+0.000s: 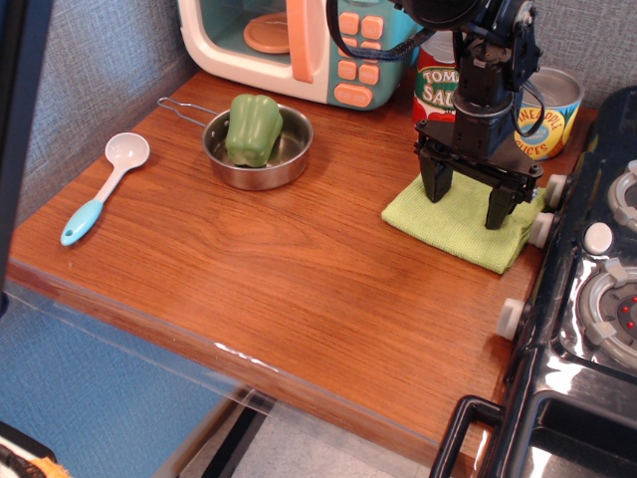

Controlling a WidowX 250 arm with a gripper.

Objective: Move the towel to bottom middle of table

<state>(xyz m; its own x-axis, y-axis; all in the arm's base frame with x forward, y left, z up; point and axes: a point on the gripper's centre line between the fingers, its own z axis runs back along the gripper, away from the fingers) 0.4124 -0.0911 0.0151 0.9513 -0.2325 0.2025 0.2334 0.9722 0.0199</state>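
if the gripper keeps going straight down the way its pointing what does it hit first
The towel. The gripper points down with its jaws open, both fingertips over the cloth, near its middle. Nothing shows between them and the towel, though from this one view I can't tell whether they already touch it.
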